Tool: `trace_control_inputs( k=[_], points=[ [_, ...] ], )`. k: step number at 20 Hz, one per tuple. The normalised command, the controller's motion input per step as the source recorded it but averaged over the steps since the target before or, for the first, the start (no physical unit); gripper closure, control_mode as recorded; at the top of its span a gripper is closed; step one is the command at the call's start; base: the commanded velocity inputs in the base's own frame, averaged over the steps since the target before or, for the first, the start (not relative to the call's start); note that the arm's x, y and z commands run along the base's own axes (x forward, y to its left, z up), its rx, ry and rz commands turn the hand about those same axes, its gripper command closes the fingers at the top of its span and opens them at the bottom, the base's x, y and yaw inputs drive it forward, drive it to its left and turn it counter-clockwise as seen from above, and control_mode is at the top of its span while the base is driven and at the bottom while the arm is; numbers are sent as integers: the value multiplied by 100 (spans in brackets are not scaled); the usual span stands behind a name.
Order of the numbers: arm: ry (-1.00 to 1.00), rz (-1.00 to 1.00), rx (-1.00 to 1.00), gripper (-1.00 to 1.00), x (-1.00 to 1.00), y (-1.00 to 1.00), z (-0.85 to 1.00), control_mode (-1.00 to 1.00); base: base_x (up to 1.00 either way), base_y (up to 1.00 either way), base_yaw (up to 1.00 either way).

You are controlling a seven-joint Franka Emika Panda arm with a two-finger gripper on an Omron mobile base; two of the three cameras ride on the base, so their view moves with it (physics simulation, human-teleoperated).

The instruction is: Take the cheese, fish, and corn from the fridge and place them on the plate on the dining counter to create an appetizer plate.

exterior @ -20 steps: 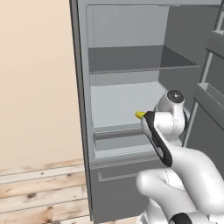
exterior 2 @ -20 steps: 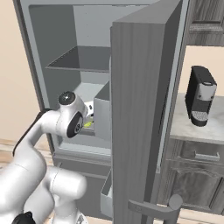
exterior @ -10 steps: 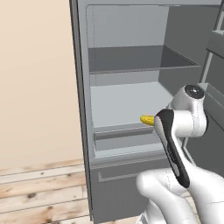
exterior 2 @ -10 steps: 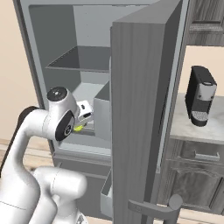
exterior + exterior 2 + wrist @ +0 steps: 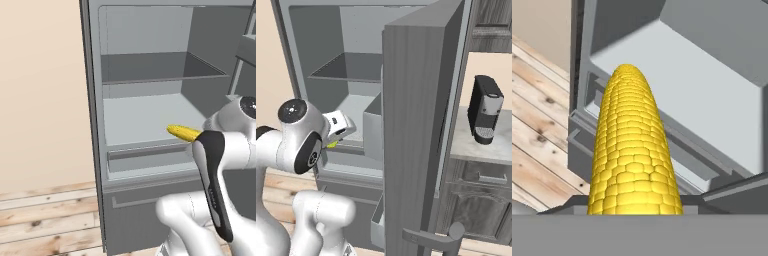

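Note:
My gripper (image 5: 634,205) is shut on the corn (image 5: 632,150), a yellow cob that points away from the hand. In the left base view the corn (image 5: 183,132) sticks out leftward from behind my forearm, in front of the open fridge (image 5: 145,117) at the height of its middle shelf. From the right base view, a small yellow-green bit of the corn (image 5: 332,145) peeks out under the white hand (image 5: 338,125). The fridge shelves (image 5: 140,75) are bare. The cheese, the fish, the plate and the dining counter are out of view.
The fridge door (image 5: 418,130) stands open to my right, with its handle (image 5: 431,237) low down. A black coffee machine (image 5: 485,110) sits on a counter (image 5: 481,150) over dark cabinets beyond the door. A beige wall (image 5: 40,100) and wood floor (image 5: 45,220) lie left of the fridge.
The arm has drawn back from the fridge shelf with the corn still in its grip; the cob has shifted right in the left base view. The grip has not changed.

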Motion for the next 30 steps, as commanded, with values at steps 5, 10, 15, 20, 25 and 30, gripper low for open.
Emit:
trace_control_inputs(
  k=[5, 10, 15, 20, 25, 30],
  points=[
    [0, 1, -2, 100, -10, 19, 51, -100, 0, 0, 0],
    [0, 0, 0, 100, 0, 3, 0, 100, -1, 0, 0],
    [0, 0, 0, 100, 0, 0, 0, 100, -23, 44, 17],
    [0, 0, 0, 100, 0, 0, 0, 100, -49, 62, 32],
    [0, 0, 0, 100, 0, 0, 0, 100, -28, 67, 55],
    [0, 0, 0, 100, 0, 0, 0, 100, 10, 31, 84]
  ],
)
